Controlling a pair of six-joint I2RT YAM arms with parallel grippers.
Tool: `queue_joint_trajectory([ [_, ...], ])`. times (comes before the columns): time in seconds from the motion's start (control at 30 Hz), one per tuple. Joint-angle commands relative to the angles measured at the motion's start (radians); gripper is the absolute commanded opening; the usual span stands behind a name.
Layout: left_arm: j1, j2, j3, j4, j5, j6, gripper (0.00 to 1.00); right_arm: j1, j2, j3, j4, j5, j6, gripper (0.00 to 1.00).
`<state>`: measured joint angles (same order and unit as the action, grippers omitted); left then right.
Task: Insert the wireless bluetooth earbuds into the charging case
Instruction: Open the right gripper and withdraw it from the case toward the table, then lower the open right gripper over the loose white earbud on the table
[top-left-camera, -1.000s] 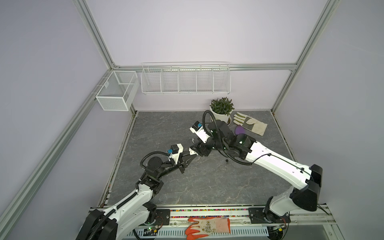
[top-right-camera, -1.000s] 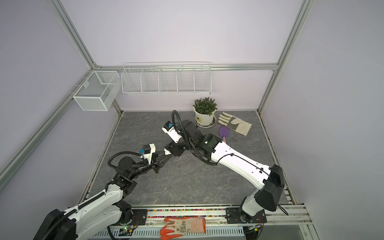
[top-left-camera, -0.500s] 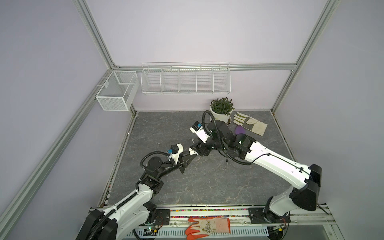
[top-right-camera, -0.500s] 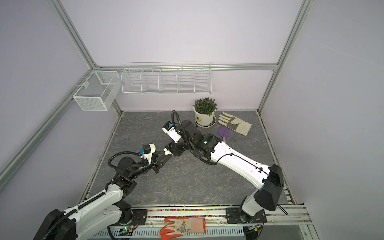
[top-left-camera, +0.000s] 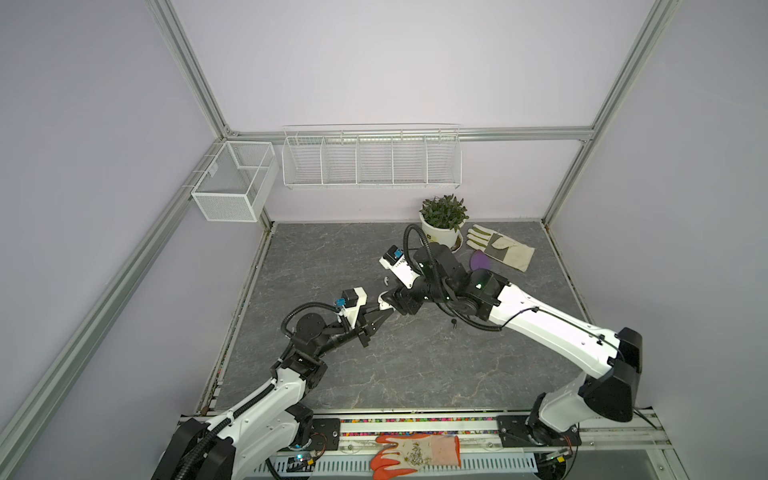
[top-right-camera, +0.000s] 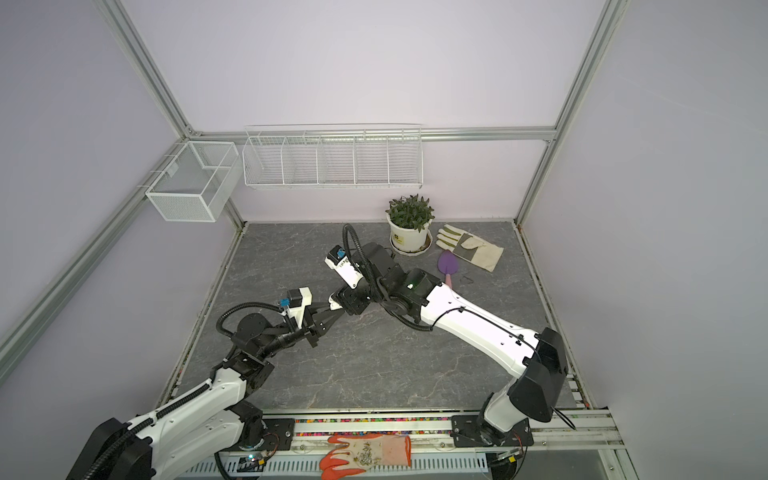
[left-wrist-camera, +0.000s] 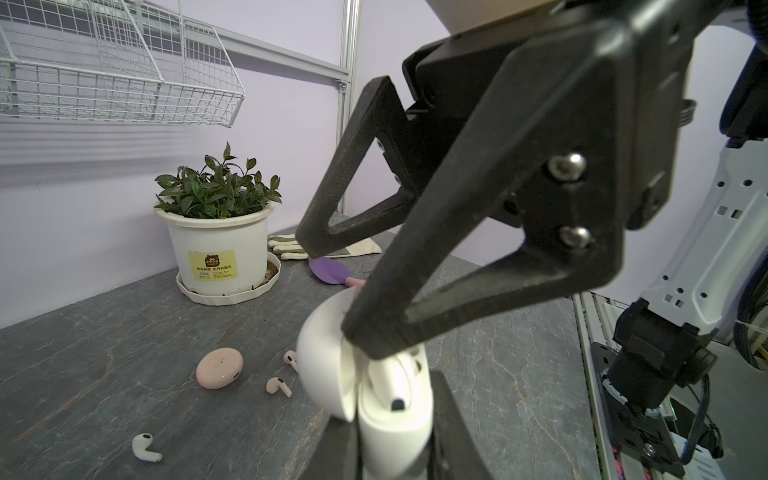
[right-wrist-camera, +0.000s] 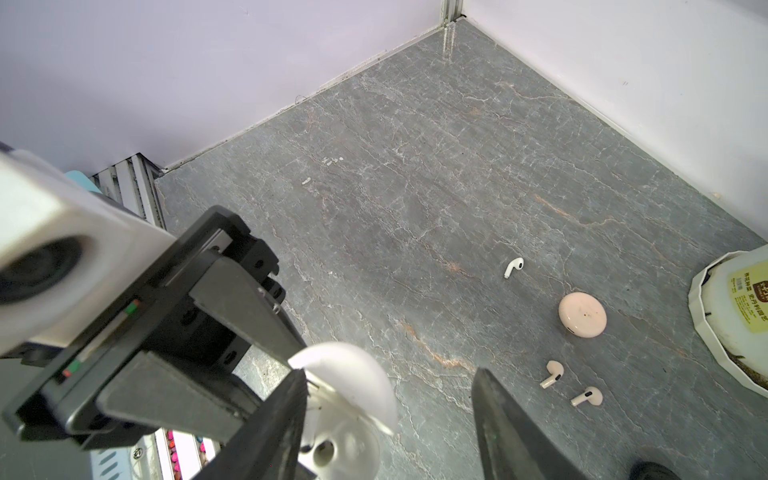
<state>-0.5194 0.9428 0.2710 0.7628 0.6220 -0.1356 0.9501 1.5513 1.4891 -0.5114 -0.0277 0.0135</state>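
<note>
- Jaws of the left gripper (top-left-camera: 384, 312) squeezed the open white case (left-wrist-camera: 390, 415).
- Right gripper (right-wrist-camera: 386, 390) jaws stood wide, seemingly empty, over it.
- White earbud (right-wrist-camera: 514, 267) lay nearer the right gripper.

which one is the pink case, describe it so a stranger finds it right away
Start at the white plant pot at the back of the grey table. Near it on the tabletop lies a round, puck-like pink case. It is shut and far bigger than the two stemmed pink earbuds beside it.
</note>
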Motion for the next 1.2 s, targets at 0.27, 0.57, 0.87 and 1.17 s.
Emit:
queue_joint_trajectory([
  [0.27,-0.004,-0.005,0.014,0.003,-0.014,0.005,0.0,0.006,-0.03,0.043,-0.032,-0.005,-0.015,0.66],
  [0.57,-0.005,-0.06,-0.008,-0.017,-0.148,-0.087,0.0,-0.128,-0.089,-0.116,0.148,0.129,0.198,0.58],
  [0.87,0.001,-0.004,0.042,-0.042,-0.196,-0.074,0.0,-0.252,0.335,0.128,0.132,0.029,0.21,0.49],
  [1.17,0.066,0.112,0.06,0.059,-0.139,-0.118,0.0,-0.266,0.639,0.355,0.066,-0.025,0.174,0.47],
])
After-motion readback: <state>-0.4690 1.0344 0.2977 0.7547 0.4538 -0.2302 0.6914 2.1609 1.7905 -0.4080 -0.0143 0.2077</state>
